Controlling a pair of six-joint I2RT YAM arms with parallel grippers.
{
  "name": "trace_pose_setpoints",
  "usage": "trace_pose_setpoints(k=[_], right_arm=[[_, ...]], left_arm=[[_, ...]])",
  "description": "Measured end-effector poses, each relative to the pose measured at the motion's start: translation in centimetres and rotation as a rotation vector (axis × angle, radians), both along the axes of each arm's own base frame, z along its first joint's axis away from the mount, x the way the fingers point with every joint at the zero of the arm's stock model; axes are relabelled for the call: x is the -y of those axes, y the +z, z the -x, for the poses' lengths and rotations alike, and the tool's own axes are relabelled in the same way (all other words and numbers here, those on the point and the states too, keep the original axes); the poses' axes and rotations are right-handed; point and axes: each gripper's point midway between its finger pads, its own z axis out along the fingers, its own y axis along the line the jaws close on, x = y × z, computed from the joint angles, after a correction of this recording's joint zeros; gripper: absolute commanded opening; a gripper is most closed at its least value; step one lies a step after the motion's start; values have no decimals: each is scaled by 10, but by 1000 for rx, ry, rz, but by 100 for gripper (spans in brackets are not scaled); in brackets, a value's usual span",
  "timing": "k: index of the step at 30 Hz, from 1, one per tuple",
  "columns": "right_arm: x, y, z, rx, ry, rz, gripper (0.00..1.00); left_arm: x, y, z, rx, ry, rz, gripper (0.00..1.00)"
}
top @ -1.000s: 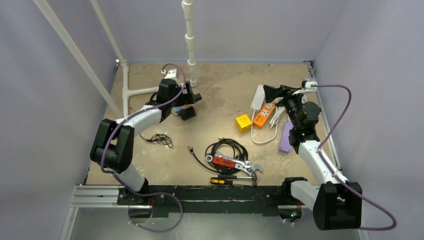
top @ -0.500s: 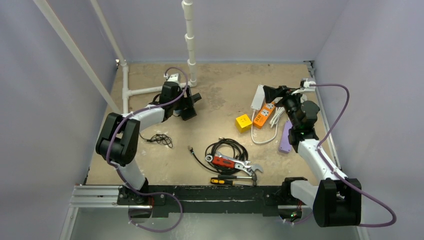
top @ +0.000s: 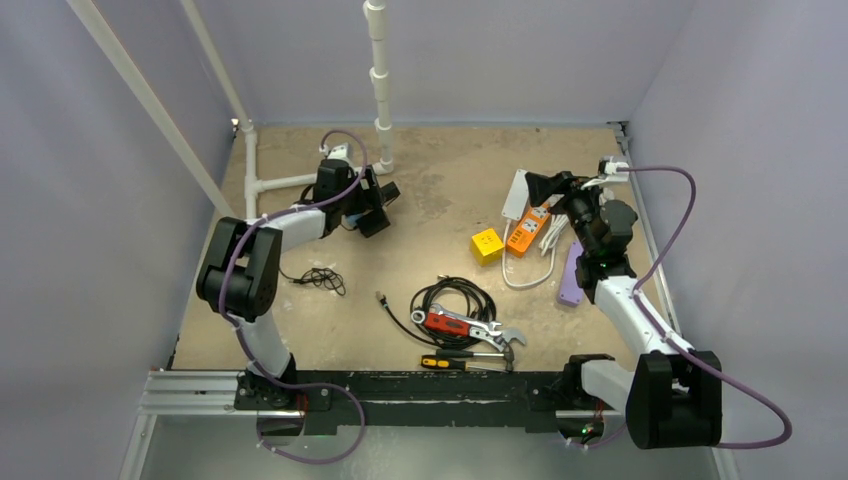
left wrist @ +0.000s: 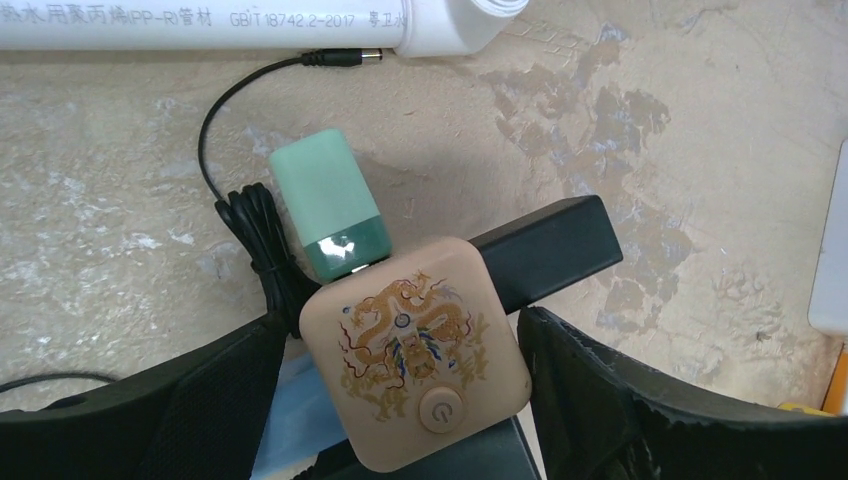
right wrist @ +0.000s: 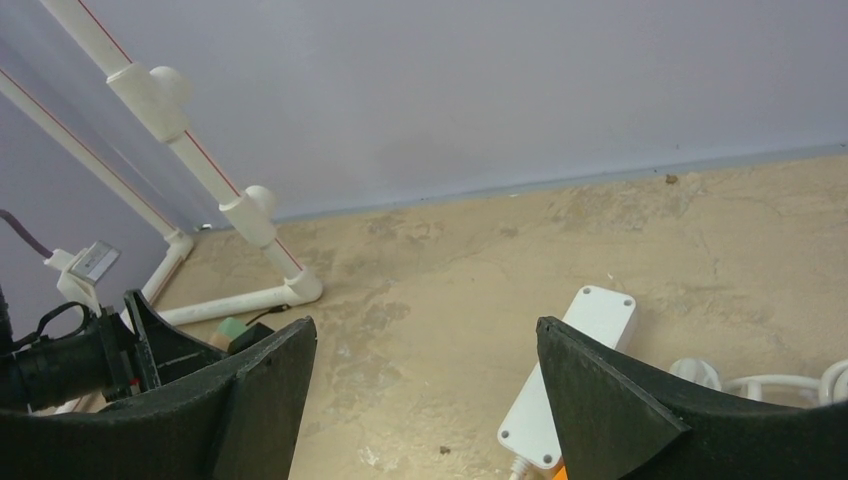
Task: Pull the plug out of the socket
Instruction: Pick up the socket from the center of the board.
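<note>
At the far left of the table, just below the white pipe (left wrist: 200, 25): the socket (left wrist: 415, 370), a beige cube with a dragon print and a round power button on its upper face, sits between the fingers of my left gripper (left wrist: 405, 335). A gap shows at the left finger, so I read the jaws as still open around this wide body and not yet holding it.

The plug (left wrist: 328, 205) is a mint-green block with rounded corners and a glossy band at its root. It is seated in the socket's far face and points up and left toward the pipe. A thin black cable (left wrist: 250, 240) lies bunched just beside the plug, with its barrel tip near the pipe's end.

My right gripper (right wrist: 425, 330) hangs over the right side of the table above a white power strip (right wrist: 570, 370). Its jaws are wide with nothing between them, and it is well apart from the plug.

Step in hand, as I judge it: the socket is not yet braced and the plug is not yet gripped. The next move calls for closing the left gripper on the socket, then bringing the right gripper across, squaring its fingers to the plug's long flanks and closing firmly. I would then draw straight along the plug's axis, away from the socket, while the left holds fast. The smooth casing looks liable to slip under a skewed pull.
</note>
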Motion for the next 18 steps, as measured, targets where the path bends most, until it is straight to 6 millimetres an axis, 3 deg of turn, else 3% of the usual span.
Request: trace_pose_setpoints(k=[6,18], right_arm=[[-1,-3,-1,-8,4,0,84],[-4,-6,-1,-16,26,1,84]], left_arm=[[2,-6,-1,-15,-19,0,90],[7,5,-9,21,-45,8,91]])
